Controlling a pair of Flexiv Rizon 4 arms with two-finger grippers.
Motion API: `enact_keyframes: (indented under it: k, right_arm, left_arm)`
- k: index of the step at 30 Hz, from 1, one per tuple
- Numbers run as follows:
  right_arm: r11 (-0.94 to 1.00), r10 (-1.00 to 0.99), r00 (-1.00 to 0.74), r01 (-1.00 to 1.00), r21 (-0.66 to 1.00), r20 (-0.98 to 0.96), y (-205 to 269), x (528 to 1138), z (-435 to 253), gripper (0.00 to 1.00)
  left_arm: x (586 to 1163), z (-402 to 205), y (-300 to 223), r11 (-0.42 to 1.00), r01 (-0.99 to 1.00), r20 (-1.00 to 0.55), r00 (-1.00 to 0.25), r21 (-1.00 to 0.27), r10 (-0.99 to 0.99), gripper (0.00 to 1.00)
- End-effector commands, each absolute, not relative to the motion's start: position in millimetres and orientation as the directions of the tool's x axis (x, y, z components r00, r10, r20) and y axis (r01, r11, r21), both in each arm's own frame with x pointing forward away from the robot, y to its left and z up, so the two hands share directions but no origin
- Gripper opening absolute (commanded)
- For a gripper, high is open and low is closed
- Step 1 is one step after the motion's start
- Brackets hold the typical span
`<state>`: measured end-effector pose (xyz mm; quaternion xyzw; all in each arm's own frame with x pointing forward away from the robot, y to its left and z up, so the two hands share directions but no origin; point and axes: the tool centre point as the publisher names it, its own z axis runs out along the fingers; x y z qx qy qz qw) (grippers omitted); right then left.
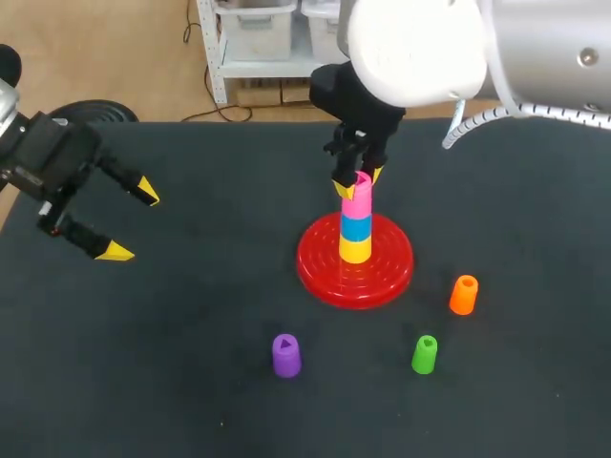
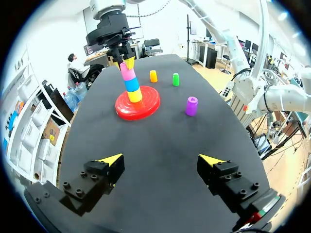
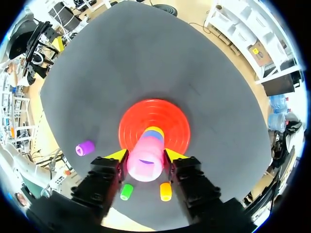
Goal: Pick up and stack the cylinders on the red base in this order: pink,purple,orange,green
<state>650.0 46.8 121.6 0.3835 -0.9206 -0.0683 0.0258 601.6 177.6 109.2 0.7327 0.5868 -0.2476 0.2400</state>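
Observation:
The red base [image 1: 315, 269] carries a stack of a yellow cylinder [image 1: 355, 251], a blue one [image 1: 355, 227] and the pink cylinder [image 1: 359, 198] on top. My right gripper [image 1: 356, 181] comes down from above with both fingers against the pink cylinder [image 3: 145, 162], opening to let it go. On the table in front of the base lie the purple cylinder [image 1: 285, 354], the green cylinder [image 1: 425, 354] and the orange cylinder [image 1: 463, 294]. My left gripper [image 1: 134, 221] hangs open and empty at the far left, well away from the stack [image 2: 131, 85].
In the right wrist view the purple cylinder [image 3: 85, 148] lies off to one side of the base [image 3: 172, 119]. The green [image 3: 127, 191] and orange [image 3: 165, 191] cylinders show under the fingers. Dark tabletop [image 1: 172, 363] surrounds everything.

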Motion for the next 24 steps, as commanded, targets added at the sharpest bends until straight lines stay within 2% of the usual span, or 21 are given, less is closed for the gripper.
enact_keyframes:
  k: [1, 12, 24]
  right_arm:
    - [0.704, -0.702, -0.712, -0.698, 0.133, -0.024, 44.7, 644.8, 114.0, 1.0]
    - [0.713, -0.694, -0.717, -0.696, 0.082, -0.065, 44.5, 642.8, 135.1, 1.0]
    - [0.611, -0.785, -0.604, -0.791, -0.014, -0.138, 78.9, 598.4, 174.0, 1.0]
  left_arm:
    - [601.4, 108.5, 177.8, -0.196, 0.979, -0.645, 0.19, 0.063, 0.741, 1.0]
    - [601.4, 108.5, 177.8, -0.196, 0.979, -0.645, 0.19, 0.063, 0.741, 1.0]
    - [601.4, 108.5, 177.8, -0.196, 0.979, -0.645, 0.19, 0.063, 0.741, 1.0]
